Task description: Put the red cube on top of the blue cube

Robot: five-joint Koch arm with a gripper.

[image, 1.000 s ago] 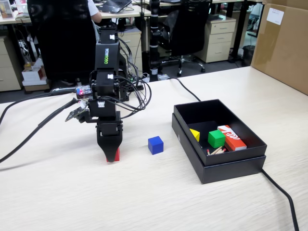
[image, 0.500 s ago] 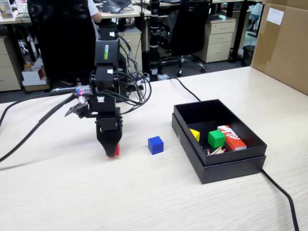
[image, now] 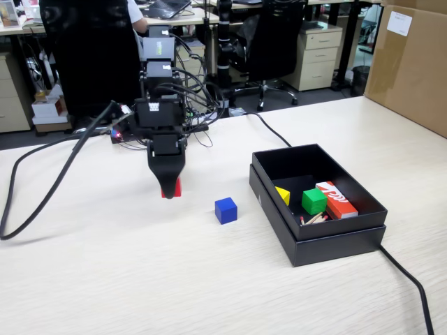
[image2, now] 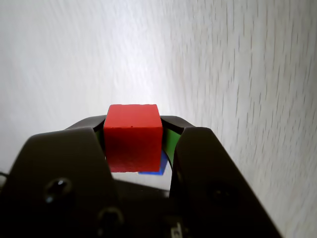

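Note:
My gripper (image: 170, 190) is shut on the red cube (image: 172, 188) and holds it in the air above the pale table, pointing down. In the wrist view the red cube (image2: 132, 136) sits clamped between the two dark jaws of the gripper (image2: 133, 135). The blue cube (image: 225, 210) rests on the table to the right of the gripper and a little nearer the camera in the fixed view, apart from it. A sliver of blue (image2: 154, 167) shows past the red cube's lower right corner in the wrist view.
An open black box (image: 318, 241) stands to the right of the blue cube, holding a yellow piece (image: 282, 195), a green cube (image: 313, 201) and a red-and-white box (image: 336, 199). Black cables (image: 49, 188) trail left and right. A cardboard box (image: 412, 63) stands far right.
The gripper has risen off the table with the red cube in it and shifted slightly right and back. The blue cube has not moved.

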